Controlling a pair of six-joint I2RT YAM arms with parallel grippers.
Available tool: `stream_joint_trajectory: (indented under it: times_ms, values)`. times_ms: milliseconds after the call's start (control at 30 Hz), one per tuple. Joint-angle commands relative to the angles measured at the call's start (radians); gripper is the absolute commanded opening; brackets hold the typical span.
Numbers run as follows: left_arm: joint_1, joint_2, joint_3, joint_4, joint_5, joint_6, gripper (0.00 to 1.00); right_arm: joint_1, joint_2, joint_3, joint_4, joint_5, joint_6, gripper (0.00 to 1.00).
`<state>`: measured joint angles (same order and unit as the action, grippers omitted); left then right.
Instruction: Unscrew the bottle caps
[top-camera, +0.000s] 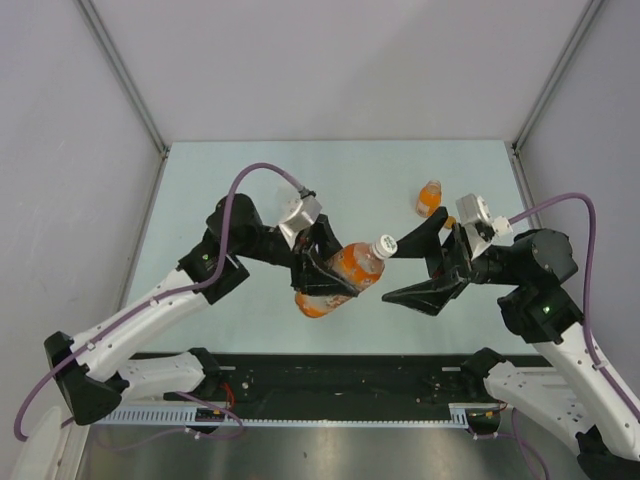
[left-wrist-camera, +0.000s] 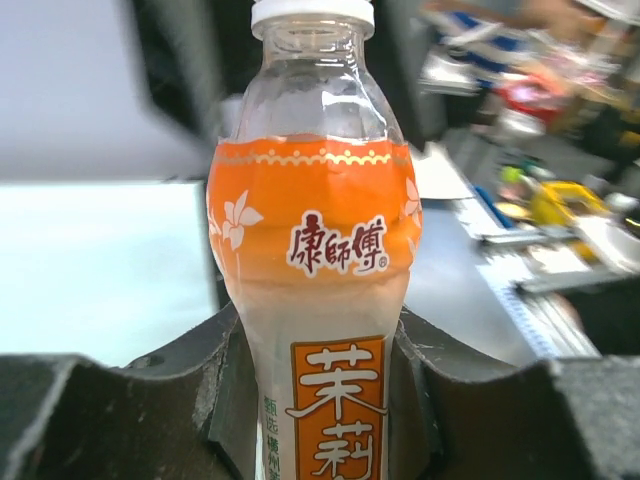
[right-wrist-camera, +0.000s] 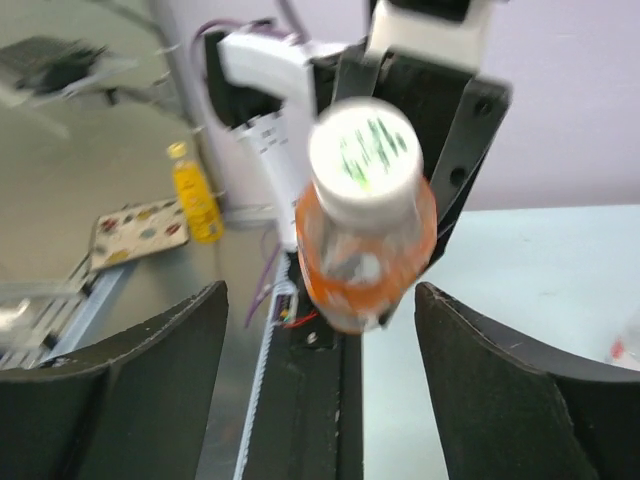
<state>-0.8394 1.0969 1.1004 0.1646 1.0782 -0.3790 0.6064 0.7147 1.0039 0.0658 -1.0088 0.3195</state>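
Note:
My left gripper (top-camera: 322, 272) is shut on the body of the taller orange-drink bottle (top-camera: 340, 272) and holds it above the table, tilted toward the right arm. In the left wrist view the fingers (left-wrist-camera: 180, 400) clamp the bottle (left-wrist-camera: 315, 250) on both sides. Its white cap (top-camera: 384, 245) is on the neck and shows in the left wrist view (left-wrist-camera: 312, 12) and the right wrist view (right-wrist-camera: 364, 160). My right gripper (top-camera: 392, 272) is open, its jaws wide on either side of the cap and apart from it. The short squat orange bottle (top-camera: 430, 198) lies at the back right. The clear bottle shows in part at the right edge of the right wrist view.
A small orange piece (top-camera: 449, 222) lies by the squat bottle, behind my right gripper. A black rail (top-camera: 340, 375) runs along the table's near edge. Enclosure walls stand at the left, back and right. A yellow bottle (right-wrist-camera: 195, 195) stands off the table in the right wrist view.

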Motion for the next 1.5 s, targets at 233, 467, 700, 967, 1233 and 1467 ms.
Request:
stream_joint_trajectory:
  times_ms: [233,467,700,967,1233,1467]
  values:
    - [-0.105,-0.055,-0.039,-0.275,-0.998,0.279,0.0,-0.004,-0.035,0.055,-0.11,0.714,0.153,0.77]
    - [-0.188,-0.106,-0.109,-0.215,-1.305,0.307,0.0,0.042,-0.021,0.053,-0.095,0.926,0.253,0.79]
    - [-0.331,-0.126,-0.185,-0.073,-1.554,0.423,0.0,0.105,0.074,0.055,-0.118,1.009,0.386,0.83]
    - [-0.408,-0.101,-0.208,-0.022,-1.669,0.512,0.0,0.184,0.132,0.062,-0.077,1.085,0.4,0.82]
    - [-0.423,-0.086,-0.209,-0.014,-1.689,0.528,0.0,0.214,0.158,0.064,-0.044,1.104,0.388,0.79]
    - [-0.438,-0.061,-0.203,-0.016,-1.692,0.528,0.0,0.219,0.177,0.064,-0.014,1.115,0.374,0.74]
